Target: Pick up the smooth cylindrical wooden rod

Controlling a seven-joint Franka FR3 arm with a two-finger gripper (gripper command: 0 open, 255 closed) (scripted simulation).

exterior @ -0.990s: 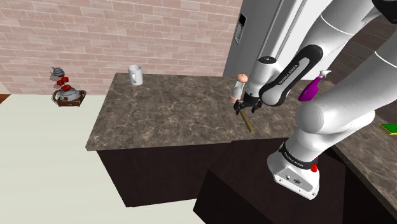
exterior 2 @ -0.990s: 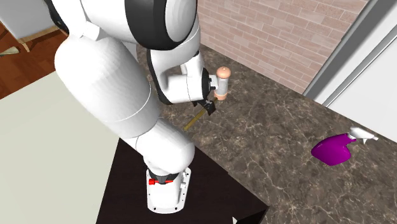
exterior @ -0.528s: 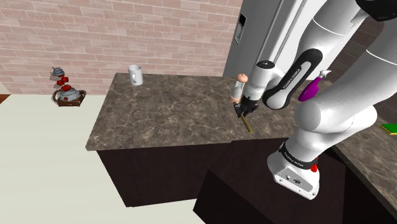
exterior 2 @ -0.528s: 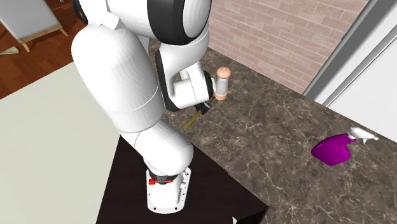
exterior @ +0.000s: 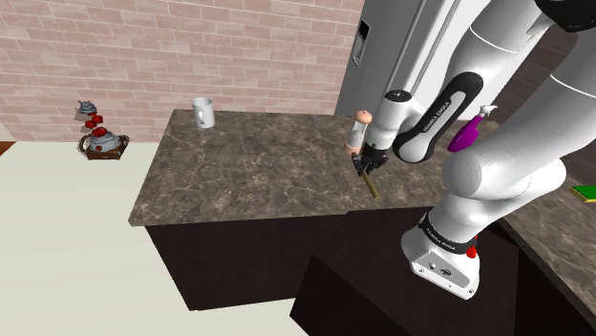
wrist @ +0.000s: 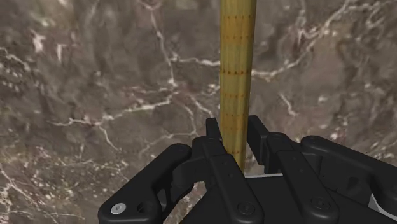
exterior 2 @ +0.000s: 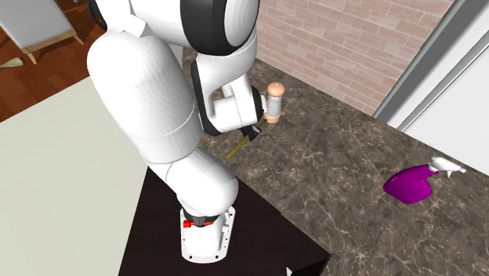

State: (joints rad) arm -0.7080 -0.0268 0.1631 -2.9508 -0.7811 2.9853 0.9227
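On marbled countertop (wrist: 95, 95), pincer (wrist: 235, 135) clamped around yellow-brown rod (wrist: 236, 63); lettering on arm (exterior: 435, 116) unreadable.

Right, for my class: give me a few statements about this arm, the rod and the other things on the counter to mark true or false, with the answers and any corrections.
1. The wooden rod lies flat on the dark marbled counter. True.
2. The mug at the counter's far corner is red. False: it is white.
3. The gripper has one black finger on each side of the rod, clasping it. True.
4. The spray bottle is between the gripper's fingers. False: the purple bottle lies well away from the gripper, and it is the rod that sits between them.
5. A pale capped cylinder stands upright on the counter close to the gripper. True.
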